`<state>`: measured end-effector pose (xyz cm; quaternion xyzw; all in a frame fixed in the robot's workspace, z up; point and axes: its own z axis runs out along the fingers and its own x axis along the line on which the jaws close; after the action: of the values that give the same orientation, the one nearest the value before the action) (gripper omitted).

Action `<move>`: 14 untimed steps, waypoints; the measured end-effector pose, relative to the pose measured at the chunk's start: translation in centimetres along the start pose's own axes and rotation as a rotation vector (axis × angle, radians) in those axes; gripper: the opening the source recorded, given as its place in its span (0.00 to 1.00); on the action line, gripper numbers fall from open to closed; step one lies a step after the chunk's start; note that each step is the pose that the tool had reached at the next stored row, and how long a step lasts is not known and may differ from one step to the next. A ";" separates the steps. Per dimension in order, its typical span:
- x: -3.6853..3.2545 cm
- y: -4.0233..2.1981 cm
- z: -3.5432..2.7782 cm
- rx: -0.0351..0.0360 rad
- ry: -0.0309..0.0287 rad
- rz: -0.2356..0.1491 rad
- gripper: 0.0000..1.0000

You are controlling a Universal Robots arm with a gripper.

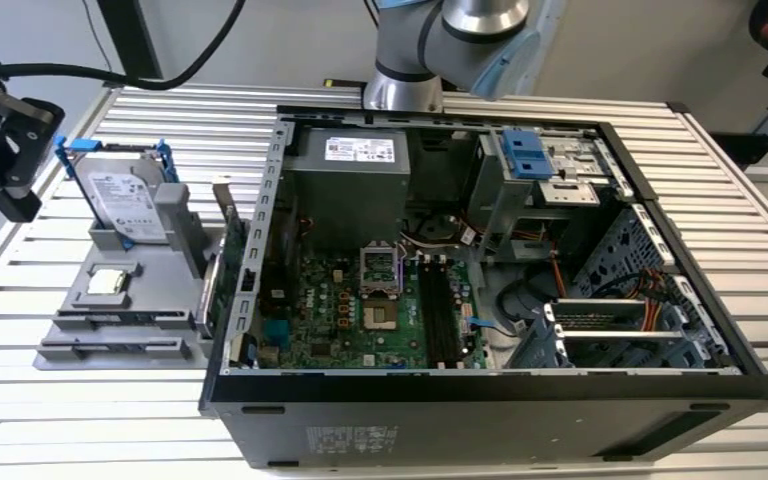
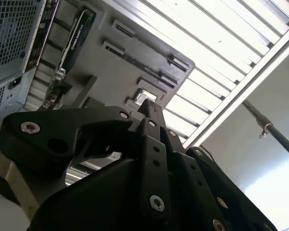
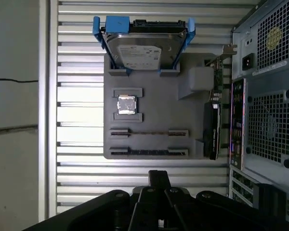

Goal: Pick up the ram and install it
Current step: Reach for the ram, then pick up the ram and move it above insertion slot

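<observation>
Over the worktop (image 1: 77, 410) near its edge at the exterior view's left, the robot's black gripper (image 1: 8, 185) hangs above a grey holder (image 3: 159, 113) that lies just beside the open computer case (image 1: 491, 400). The gripper is closed, and nothing is seen in its grasp. The step in hand looks like the reach for the ram (image 3: 149, 152). Done well, the gripper would centre over the stick's middle, line up square across its thin faces and come straight down, clear of the processor chip (image 3: 126, 105) and the hard drive (image 3: 144, 48). In the first wrist view the ram shows edge-on as a long, thin dark strip. It stands between two end clips in the slot nearest the holder's edge opposite the hard drive.
</observation>
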<state>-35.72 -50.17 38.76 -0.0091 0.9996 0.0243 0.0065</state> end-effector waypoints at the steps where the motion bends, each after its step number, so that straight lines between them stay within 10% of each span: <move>1: 0.00 0.00 0.01 -0.0003 0.0007 -0.016 0.00; 14: 0.03 0.00 0.01 -0.0030 0.0098 -0.220 0.00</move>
<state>-35.75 -50.17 38.75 -0.1189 0.9926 0.0248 0.0043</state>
